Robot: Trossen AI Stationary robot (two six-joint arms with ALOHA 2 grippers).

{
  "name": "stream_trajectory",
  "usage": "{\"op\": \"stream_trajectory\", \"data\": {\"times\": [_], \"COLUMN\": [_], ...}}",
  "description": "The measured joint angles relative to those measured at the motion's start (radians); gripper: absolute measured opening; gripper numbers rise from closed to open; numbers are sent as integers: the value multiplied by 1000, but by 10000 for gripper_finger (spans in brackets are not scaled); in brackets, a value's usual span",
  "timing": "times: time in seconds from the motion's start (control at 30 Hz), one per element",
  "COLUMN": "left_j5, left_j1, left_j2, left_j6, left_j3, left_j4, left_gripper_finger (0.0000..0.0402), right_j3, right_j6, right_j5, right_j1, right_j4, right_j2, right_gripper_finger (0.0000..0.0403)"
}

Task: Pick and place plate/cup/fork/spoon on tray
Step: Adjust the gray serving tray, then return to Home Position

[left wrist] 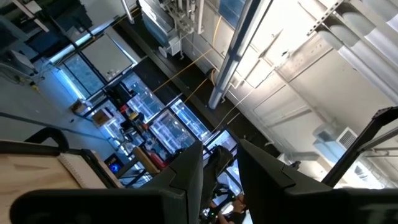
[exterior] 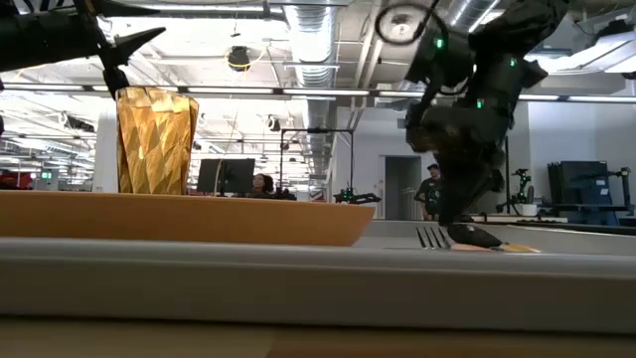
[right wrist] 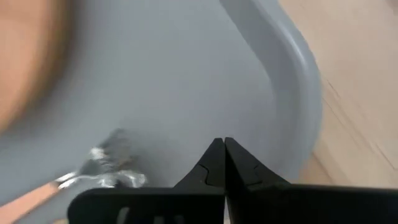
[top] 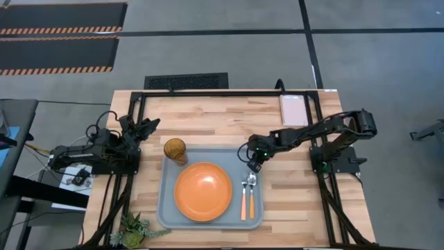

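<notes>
Over by the worktop's left edge the left claw (top: 148, 125) waits, lifted off the surface, its fingers (left wrist: 186, 177) a little apart and holding nothing. Next comes the tray (top: 167, 208), sitting against the worktop's near edge around its middle. The cup (top: 175, 150) stands upright in the tray's far-left corner, the plate (top: 202, 191) fills its centre, and the fork (top: 244, 196) and spoon (top: 251, 194) lie side by side along its right rim, handles toward the near edge. The right claw (top: 251, 164) hangs just above the tray's far-right corner, near the utensil heads, fingertips (right wrist: 219, 163) pressed together and empty.
</notes>
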Motion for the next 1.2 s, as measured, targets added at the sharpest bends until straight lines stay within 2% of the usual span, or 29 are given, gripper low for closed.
{"op": "stream_trajectory", "data": {"times": [0.2, 0.33, 0.4, 0.5, 0.6, 0.7, 0.8, 0.9, 1.03, 1.2], "left_j5": [1, 44, 56, 55, 37, -14, -8, 4, -4, 7], "left_j1": [0, 0, 0, 0, 0, 0, 0, 0, 0, 0], "left_j2": [0, 0, 0, 0, 0, 0, -3, -2, -2, -2], "left_j6": [7, 109, 164, 149, 148, 181, 249, 269, 220, 175], "left_j3": [0, 0, 0, 0, 0, 0, 0, 0, 0, 0], "left_j4": [3, -24, -71, -159, -284, -315, -264, -271, -303, -359], "left_gripper_finger": [87, 87, 87, 87, 87, 87, 87, 87, 87, 87], "right_j3": [29, 32, 34, 34, 26, -47, -153, -282, -454, -601], "right_j6": [-60, -181, -217, -256, -203, -292, -379, -356, -289, -276], "right_j5": [-2, -26, 40, 199, 285, 308, 317, 361, 399, 398], "right_j1": [-15, -1, 11, 10, 20, 85, 155, 188, 212, 221], "right_j4": [1, 76, 58, -107, -251, -131, 43, 130, 221, 307], "right_j2": [-106, -285, -397, -557, -689, -821, -958, -1099, -1305, -1477], "right_gripper_finger": [6, 19, 29, 35, 36, 36, 37, 37, 37, 37]}}
